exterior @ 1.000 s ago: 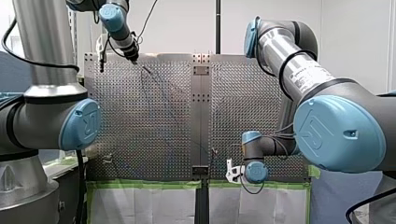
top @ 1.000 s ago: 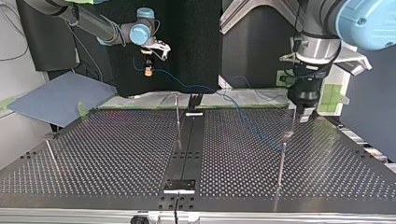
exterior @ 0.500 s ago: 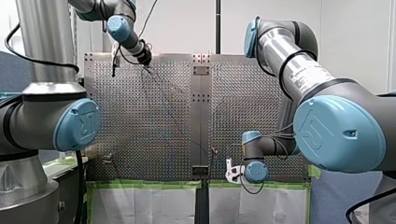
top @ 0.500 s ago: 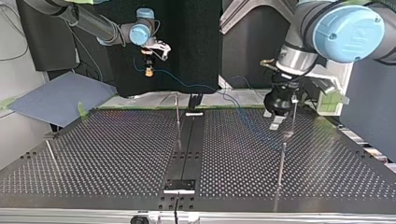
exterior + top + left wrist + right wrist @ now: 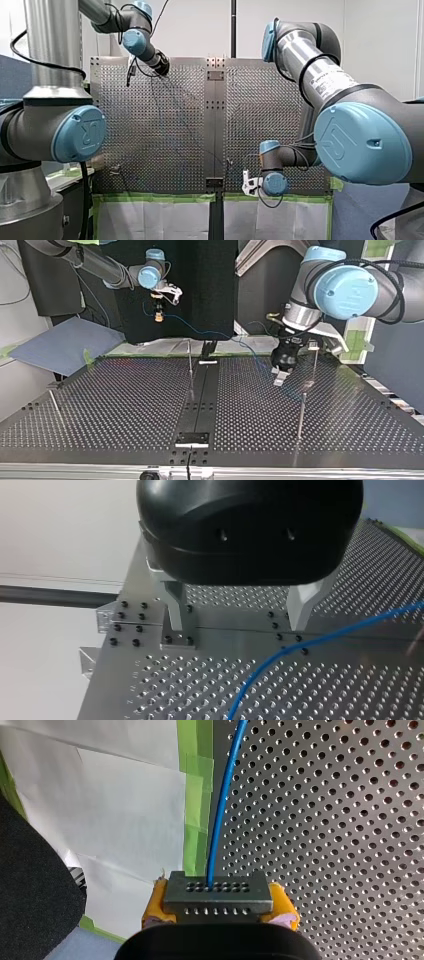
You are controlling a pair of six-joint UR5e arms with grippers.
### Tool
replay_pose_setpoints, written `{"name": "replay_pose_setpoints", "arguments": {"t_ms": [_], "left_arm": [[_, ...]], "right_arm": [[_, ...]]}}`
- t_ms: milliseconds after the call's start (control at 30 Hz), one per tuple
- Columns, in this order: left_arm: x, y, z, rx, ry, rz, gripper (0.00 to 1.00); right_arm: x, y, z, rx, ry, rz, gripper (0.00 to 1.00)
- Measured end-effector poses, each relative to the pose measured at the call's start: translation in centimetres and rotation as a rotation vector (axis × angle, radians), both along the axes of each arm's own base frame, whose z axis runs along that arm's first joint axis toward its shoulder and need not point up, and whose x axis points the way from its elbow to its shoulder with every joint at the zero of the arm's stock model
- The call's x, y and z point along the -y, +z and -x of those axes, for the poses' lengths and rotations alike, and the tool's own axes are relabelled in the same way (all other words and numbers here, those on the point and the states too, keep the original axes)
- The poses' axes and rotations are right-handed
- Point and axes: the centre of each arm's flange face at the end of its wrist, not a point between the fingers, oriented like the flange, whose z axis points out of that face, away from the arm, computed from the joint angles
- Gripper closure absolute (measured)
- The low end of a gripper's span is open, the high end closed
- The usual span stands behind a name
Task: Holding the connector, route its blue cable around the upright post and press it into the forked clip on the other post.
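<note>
A plain white wall (image 5: 200, 25) stands behind the perforated metal table (image 5: 170, 130) in the front view, crossed by one dark upright pole (image 5: 233, 27). Green tape (image 5: 155, 197) edges the table's near side, and white paper sheets (image 5: 150, 220) adjoin it. Facing the other way (top view), a black panel (image 5: 200, 290) fills the backdrop, and a blue-grey sheet (image 5: 65, 345) lies at the left.

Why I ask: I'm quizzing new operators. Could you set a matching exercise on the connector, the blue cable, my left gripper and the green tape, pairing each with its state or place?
1 connector
2 blue cable
3 left gripper
4 green tape

A open
B stuck along the perforated table's edge
C clamped between yellow pads
D leaves the connector and runs over the perforated table

Pairs: 1-C, 2-D, 3-A, 4-B.
</note>
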Motion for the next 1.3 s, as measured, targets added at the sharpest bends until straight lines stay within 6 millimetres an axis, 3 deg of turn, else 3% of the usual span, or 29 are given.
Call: {"name": "replay_pose_setpoints", "arguments": {"t_ms": [533, 900, 1100, 1300], "left_arm": [[0.5, -2.1, -3.1, 0.072, 0.073, -0.063, 0.00], [0.6, -2.9, -3.9, 0.081, 0.092, -0.067, 0.00], [0.9, -4.3, -4.8, 0.065, 0.090, -0.082, 0.00], [0.7, -4.0, -5.6, 0.090, 0.100, -0.060, 0.00]], "right_arm": [[0.0, 0.0, 0.0, -0.001, 0.000, 0.000, 1.00], [-0.1, 0.0, -0.1, -0.001, 0.004, -0.001, 1.00], [-0.3, 0.0, -0.2, -0.002, 0.006, -0.003, 1.00], [-0.5, -0.1, -0.3, -0.004, 0.010, -0.007, 1.00]]}}
